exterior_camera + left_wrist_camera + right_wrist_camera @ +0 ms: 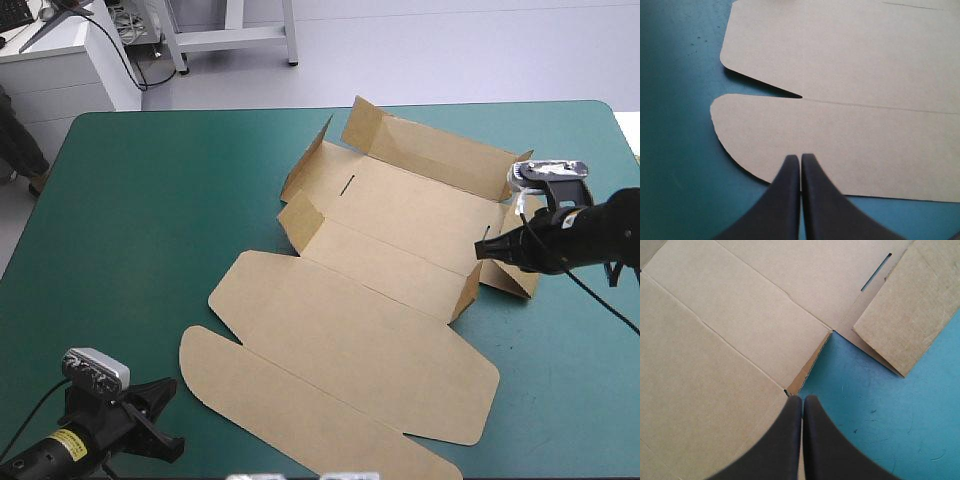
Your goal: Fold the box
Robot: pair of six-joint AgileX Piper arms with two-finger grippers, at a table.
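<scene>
Teal-green table carries the brown box, mostly flat, with its far walls half raised. Both grippers are pinched together and empty: the right gripper is at the box's right edge, the left gripper beside its near rounded flap. This looks like the wall-raising stage; next, the right wall needs pushing upright.

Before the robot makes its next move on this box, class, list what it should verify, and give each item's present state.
1. Near half of the box lying flat: ok.
2. Left hand shut, tip beside the rounded flap: ok.
3. Right hand shut, at the box's right edge: ok.
4. Far flaps fully upright: not ok, only partly raised.
5. Neither hand pressing on the board: ok.
</scene>
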